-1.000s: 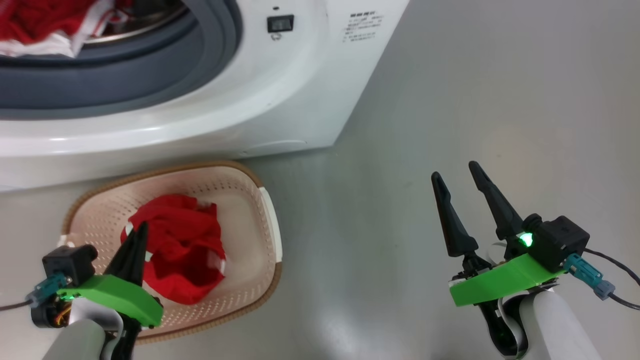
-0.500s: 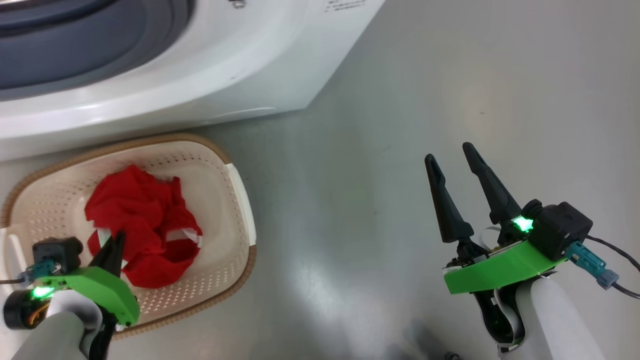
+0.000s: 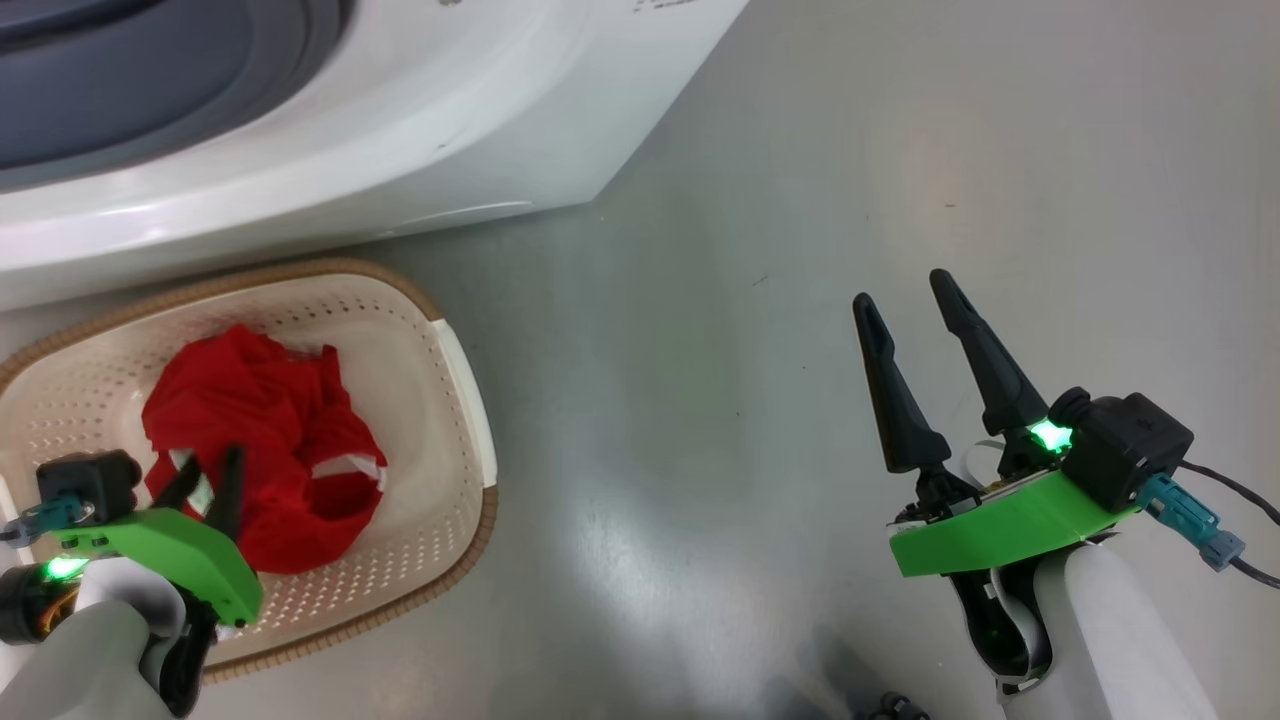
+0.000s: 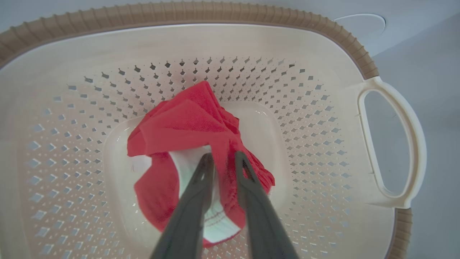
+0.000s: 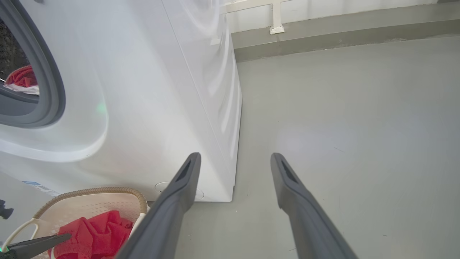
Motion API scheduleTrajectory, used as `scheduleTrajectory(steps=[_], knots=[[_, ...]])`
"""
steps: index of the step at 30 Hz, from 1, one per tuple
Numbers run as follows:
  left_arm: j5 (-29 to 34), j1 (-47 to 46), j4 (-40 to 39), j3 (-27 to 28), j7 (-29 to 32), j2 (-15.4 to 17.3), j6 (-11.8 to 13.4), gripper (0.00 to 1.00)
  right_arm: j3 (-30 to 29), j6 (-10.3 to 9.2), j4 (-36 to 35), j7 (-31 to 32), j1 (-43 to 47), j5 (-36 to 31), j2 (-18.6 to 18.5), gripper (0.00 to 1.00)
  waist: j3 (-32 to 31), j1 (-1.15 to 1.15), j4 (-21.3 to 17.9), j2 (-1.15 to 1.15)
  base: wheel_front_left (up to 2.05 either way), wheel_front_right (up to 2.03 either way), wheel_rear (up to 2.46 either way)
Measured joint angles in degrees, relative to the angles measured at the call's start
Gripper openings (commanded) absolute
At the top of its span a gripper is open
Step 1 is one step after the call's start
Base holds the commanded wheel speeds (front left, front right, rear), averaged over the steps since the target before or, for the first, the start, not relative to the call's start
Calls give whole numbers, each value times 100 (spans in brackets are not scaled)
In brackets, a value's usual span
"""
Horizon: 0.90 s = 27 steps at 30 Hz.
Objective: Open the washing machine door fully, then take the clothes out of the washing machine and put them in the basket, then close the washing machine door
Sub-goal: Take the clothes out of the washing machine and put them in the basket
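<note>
1. Left tool (image 3: 213, 458): your fingers stand a little parted, with a narrow gap between them. The tool hangs inside the basket (image 3: 425, 400), directly over the clothes (image 3: 270, 440). The left wrist view shows red and white fabric through the gap; I cannot tell whether the tips touch it.

2. Right tool (image 3: 902, 288): spread wide and carrying nothing. It hovers over the bare grey floor (image 3: 900, 150), well apart from the basket.

3. Clothes: one red bundle with a white panel (image 4: 190, 162) lies crumpled on the basket bottom, clear of the walls. The right wrist view shows a second red and white piece (image 5: 21, 77) inside the drum, behind the grey rubber ring (image 5: 54, 90).

4. Basket: it stands on the floor just beside the front of the washing machine (image 3: 400, 120), brown rim uppermost. One cream side handle (image 4: 395, 144) faces sideways, along the machine front.

5. Markings: a small blue label (image 5: 36, 185) sits low on the machine front, beside the basket; its writing is too small to read. Printed lines (image 3: 680, 5) at the top edge of the head view are cut off and illegible. No brand name can be read.
</note>
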Motion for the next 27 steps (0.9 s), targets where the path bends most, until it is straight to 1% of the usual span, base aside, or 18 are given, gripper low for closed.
scheduleTrajectory(steps=[8, 14, 18, 27], knots=[[-147, -1, -160, -26, 0, 3, 0, 100, -29, 0, 76, 0, -1, -4, 0, 100, -194, 0, 87, 0, 0, 0, 0], [-137, 4, -339, 80, 0, 1, -1, 100, -53, 0, 171, 0, 2, -32, 0, 100, -426, 0, 170, 0, 0, 0, 0], [-65, 14, -500, 294, 0, -3, 0, 100, -99, 0, 242, 0, 11, -60, 0, 100, -614, 0, 234, 0, 0, 0, 0], [503, 305, -1005, 1111, 0, -71, 0, 100, -140, 0, 398, 0, 47, -124, 0, 100, -1135, 0, 393, 0, 0, 0, 0]])
